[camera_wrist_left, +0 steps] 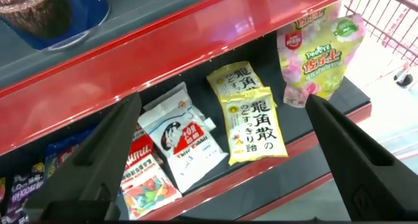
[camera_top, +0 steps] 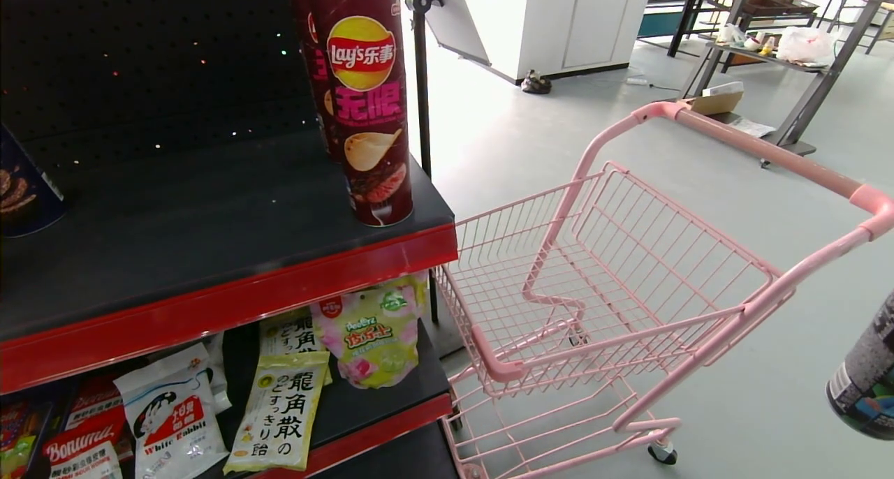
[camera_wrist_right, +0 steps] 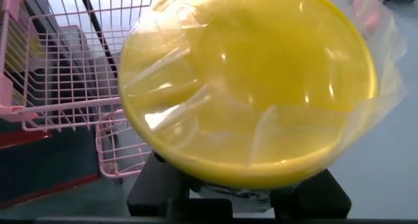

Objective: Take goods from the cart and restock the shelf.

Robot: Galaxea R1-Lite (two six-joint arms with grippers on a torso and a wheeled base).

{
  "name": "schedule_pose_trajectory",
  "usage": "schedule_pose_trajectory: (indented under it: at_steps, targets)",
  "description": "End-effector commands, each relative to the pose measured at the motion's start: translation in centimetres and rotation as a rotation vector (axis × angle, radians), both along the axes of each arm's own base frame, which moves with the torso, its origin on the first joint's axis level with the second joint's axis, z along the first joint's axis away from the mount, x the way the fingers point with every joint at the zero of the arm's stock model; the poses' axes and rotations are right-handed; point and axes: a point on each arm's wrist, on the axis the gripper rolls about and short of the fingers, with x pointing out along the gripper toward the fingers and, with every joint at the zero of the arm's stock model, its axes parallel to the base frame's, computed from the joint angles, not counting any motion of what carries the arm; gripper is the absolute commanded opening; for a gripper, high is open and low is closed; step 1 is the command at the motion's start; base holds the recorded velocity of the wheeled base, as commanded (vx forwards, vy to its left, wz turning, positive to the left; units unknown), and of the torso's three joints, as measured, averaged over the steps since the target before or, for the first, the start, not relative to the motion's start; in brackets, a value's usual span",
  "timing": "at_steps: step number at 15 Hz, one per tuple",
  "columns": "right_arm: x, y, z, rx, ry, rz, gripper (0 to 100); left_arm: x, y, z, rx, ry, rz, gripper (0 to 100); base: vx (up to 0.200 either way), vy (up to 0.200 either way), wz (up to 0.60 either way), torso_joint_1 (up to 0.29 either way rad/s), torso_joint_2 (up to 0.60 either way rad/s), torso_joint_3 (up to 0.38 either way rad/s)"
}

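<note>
Right wrist view: the right gripper point(camera_wrist_right: 238, 196) clamps a yellow-lidded can point(camera_wrist_right: 248, 87), hanging at four o'clock of the pink cart point(camera_top: 628, 269). The left gripper point(camera_wrist_left: 223, 101), fingers spread wide, faces candy bags point(camera_wrist_left: 251, 123) on the lower shelf point(camera_wrist_left: 313, 165), at the cart's eight o'clock.

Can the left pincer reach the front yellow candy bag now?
Probably yes: the open left pincer faces the flat yellow plastic candy bag, nothing between them; the red-edged shelf overhangs.
</note>
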Motion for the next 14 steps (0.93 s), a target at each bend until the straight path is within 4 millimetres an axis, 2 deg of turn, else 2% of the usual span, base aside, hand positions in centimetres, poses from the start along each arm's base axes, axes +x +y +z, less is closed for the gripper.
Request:
schedule_pose_trajectory:
  at_steps: [1, 5, 14]
  targets:
    - [-1.49, -0.24, -0.22, -0.005, -0.043, -0.013, 0, -0.04, 0.00, -0.08, 0.000, -0.001, 0.000, 100, 0.000, 0.000, 0.00, 0.000, 0.00, 0.000]
    - [-1.51, -0.24, -0.29, -0.013, -0.043, -0.010, 0, -0.10, -0.01, 0.26, -0.002, -0.013, -0.010, 100, 0.000, 0.000, 0.00, 0.112, -0.39, -0.265]
    - [-1.21, -0.18, -1.14, -0.016, -0.010, -0.001, 0, -0.46, 0.02, 0.06, -0.003, -0.028, -0.007, 100, 0.000, 0.000, 0.00, 0.201, -0.56, -0.359]
